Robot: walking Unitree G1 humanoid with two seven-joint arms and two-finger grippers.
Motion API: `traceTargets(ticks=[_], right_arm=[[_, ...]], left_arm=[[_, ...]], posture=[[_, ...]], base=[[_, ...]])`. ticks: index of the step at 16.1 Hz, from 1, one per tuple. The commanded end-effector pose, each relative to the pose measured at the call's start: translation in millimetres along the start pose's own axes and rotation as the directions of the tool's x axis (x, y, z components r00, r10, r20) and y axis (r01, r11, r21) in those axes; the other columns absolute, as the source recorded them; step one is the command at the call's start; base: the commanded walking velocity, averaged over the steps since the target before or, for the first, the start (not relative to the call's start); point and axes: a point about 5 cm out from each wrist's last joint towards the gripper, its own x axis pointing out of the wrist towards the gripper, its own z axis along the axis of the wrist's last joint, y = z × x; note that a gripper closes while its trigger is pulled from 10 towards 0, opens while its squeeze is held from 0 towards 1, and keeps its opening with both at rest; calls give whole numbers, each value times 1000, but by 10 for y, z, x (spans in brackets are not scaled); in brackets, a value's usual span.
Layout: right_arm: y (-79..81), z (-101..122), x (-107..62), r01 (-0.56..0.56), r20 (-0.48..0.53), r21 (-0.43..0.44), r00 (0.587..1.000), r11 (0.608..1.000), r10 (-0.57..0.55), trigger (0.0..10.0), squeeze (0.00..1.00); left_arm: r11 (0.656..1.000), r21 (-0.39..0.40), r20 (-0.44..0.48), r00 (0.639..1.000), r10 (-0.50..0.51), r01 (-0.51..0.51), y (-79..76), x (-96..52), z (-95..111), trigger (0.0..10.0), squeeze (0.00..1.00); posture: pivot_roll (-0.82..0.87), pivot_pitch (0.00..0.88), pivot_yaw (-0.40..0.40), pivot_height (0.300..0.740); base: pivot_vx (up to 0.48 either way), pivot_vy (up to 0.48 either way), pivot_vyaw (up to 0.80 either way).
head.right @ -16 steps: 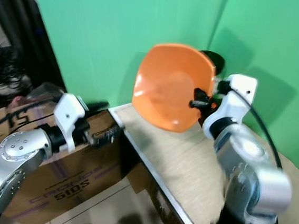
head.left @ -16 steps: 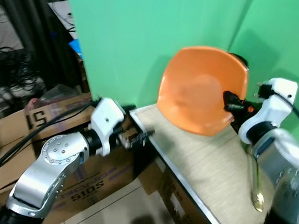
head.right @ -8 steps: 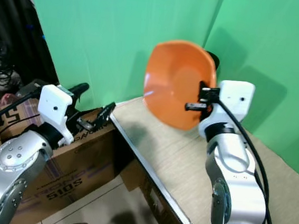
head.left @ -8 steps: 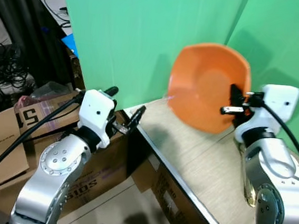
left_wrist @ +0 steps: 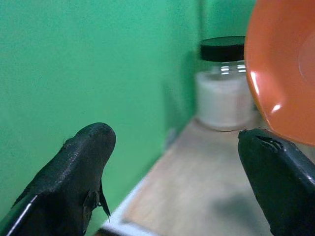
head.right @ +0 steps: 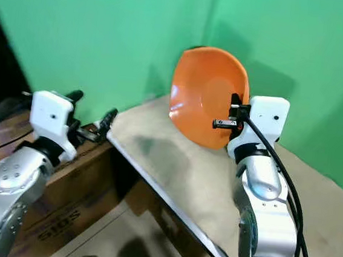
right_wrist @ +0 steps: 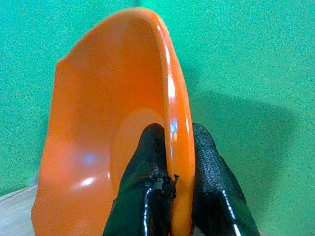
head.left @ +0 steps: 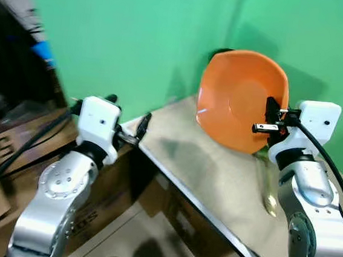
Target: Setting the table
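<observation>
1. Two grippers appear above a beige table (head.left: 215, 181) set against a green backdrop (head.left: 138, 34). The right gripper (head.left: 268, 121) pinches the rim of an orange bowl (head.left: 238, 98), one black finger inside the rim and one outside, as the right wrist view confirms (right_wrist: 170, 162).
2. The orange bowl is carried in the air, tipped nearly on edge with its hollow facing the robot, over the far part of the table and clear of its surface.
3. The left gripper (head.left: 126, 123) hovers near the table's left corner with its fingers spread apart and nothing between them; beyond its fingertips (left_wrist: 86, 147) stands a glass jar with a black lid (left_wrist: 224, 83) on the table by the backdrop.
4. A gold-coloured utensil (head.left: 267, 186), probably a spoon, lies on the table beside the right arm. Cardboard boxes (head.left: 9, 167) sit on the floor to the left.
5. Step in hand, as judged: transport of the bowl to its place setting.
6. Next move, as judged: rotate the wrist until the bowl is level, lower it onto bare table near the utensil, then release the rim; a tilted release risks a rolling or sliding bowl.
</observation>
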Motion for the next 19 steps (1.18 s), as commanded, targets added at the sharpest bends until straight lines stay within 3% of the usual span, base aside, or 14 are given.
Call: traceTargets(ticks=[1,4,7,10,13,19], right_arm=[[-96,78,27,86,47,6,995,996,-86,10000,0],[-49,-123,34,47,-98,139,995,989,-34,10000,0],[-19,-220,-20,56,-169,94,985,994,-40,10000,0],[57,-247,-22,-56,-211,52,975,997,65,10000,0],[103,-216,-5,-88,-198,58,975,994,98,10000,0],[88,52,63,-64,-19,163,998,985,68,10000,0]], left_arm=[[1000,13,-2,1000,-5,5,-13,33,7,10000,0],[1000,2,-2,1000,14,-14,9,31,44,10000,0],[1000,17,-22,1000,2,-1,58,54,0,10000,0],[1000,24,-30,999,16,-15,61,45,-11,10000,0],[1000,22,-27,999,19,-19,48,32,-17,10000,0],[999,31,-10,1000,24,-23,82,30,10,10000,0]], posture=[[172,0,-25,740],[183,0,-22,740],[157,0,-3,740],[163,0,-19,740],[175,0,-39,740],[173,0,-39,740]], base=[[0,0,-800],[0,0,-800],[0,0,-800],[0,0,-267],[0,0,0],[0,0,0]])
